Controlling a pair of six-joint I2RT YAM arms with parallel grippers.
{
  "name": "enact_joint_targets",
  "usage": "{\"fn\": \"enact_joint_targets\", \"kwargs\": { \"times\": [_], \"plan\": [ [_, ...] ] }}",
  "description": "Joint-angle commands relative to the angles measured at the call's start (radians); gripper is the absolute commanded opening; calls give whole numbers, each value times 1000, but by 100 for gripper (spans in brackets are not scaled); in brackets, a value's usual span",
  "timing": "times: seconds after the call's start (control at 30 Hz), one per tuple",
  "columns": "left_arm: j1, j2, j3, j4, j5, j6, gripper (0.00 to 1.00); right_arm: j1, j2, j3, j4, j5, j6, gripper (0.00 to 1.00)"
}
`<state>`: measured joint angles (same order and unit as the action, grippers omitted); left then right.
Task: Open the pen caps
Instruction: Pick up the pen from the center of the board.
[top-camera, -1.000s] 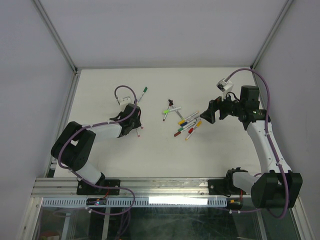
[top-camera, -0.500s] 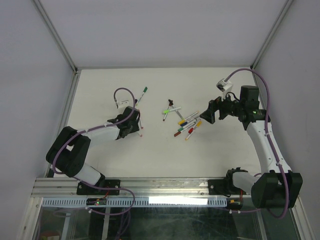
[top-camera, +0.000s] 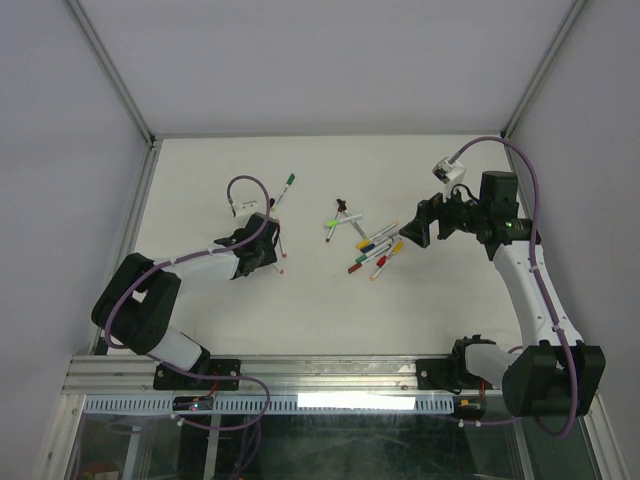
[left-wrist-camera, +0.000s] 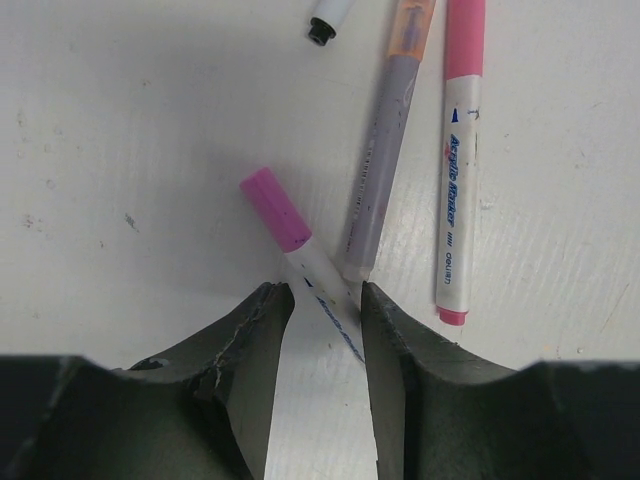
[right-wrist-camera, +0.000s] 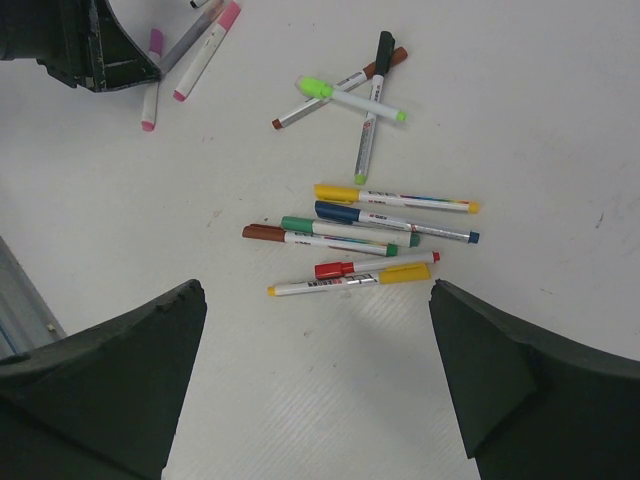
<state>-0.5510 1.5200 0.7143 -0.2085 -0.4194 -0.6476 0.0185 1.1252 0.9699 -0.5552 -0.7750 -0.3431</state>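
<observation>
Top view: the left fingers (top-camera: 268, 250) are low over a small group of pens (top-camera: 281, 258) at the counter's (top-camera: 200, 310) left side, set down to work on one of them; the right fingers (top-camera: 412, 228) hover beside the main heap (top-camera: 372, 250) in the middle, likely waiting to take a cap; a green pen (top-camera: 287, 182) lies apart further back.

Left wrist view: a pen crosses the gap between the fingers slantwise, its pink cap (left-wrist-camera: 275, 208) pointing away and left free for pulling; the gap is wider than the barrel, so I cannot tell whether it is pinched or only straddled; a grey pen (left-wrist-camera: 378, 170) and a pink pen (left-wrist-camera: 456, 180) lie just beside it.

Right wrist view: the right fingers stand wide apart and hold nothing; below them lie capped pens in a loose row, yellow (right-wrist-camera: 395, 198), blue (right-wrist-camera: 395, 224), green (right-wrist-camera: 350, 232), brown (right-wrist-camera: 300, 238), red (right-wrist-camera: 375, 264); no cap looks off yet.
</observation>
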Motion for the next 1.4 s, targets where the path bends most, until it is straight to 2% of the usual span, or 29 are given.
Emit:
{"fn": "enact_joint_targets", "kwargs": {
  "times": [0.0,0.3,0.53,0.77,1.13,1.37],
  "plan": [
    [-10,7,-4,-65,0,-10,38,8,-25,28,16,-28,-13,97],
    [-18,-24,16,-168,-33,-13,28,11,-25,27,15,-30,-14,97],
    [-19,-30,22,-201,-49,-3,28,10,-26,26,17,-39,-11,97],
    [-20,3,42,-207,-52,-1,33,15,-25,23,19,-45,-8,97],
    [-21,-116,61,-208,-34,6,35,16,-24,23,20,-46,-8,98],
    [-23,-73,69,-207,-27,11,37,18,-24,21,21,-48,-8,98]
  ]
}}
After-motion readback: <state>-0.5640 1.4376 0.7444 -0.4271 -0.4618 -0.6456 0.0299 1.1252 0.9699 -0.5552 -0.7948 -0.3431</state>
